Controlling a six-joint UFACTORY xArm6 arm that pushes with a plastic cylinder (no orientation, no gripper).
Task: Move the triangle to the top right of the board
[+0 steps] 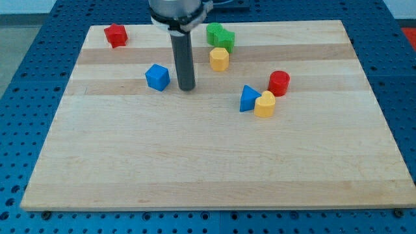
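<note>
Nearest the camera, only bare wood of the desk point(195, 175) is seen; the closest block is the yellow block point(264, 104), right of centre. Touching its left side is the blue triangle point(247, 99), the block to be moved, and just beyond the yellow block, on its far right, stands the red cylinder point(279, 83). These three are packed together, so a push towards the far right corner is judged likely to be blocked by the two neighbours unless the triangle is approached from its near left side.

No grasping end effector is fitted: the arm ends in a plain rod, so nothing is held and nothing can be opened or closed. My tip point(187, 88) is set down on the desk just right of the blue cube point(157, 77), apparently not touching it, and well to the left of the triangle. A yellow hexagonal block point(220, 58) lies far and right of the tip, with a green block point(220, 35) beyond it whose shape is hard to make out. A red block point(116, 35) sits at the far left corner.

The arm's upper part is cut off at the frame's top.
</note>
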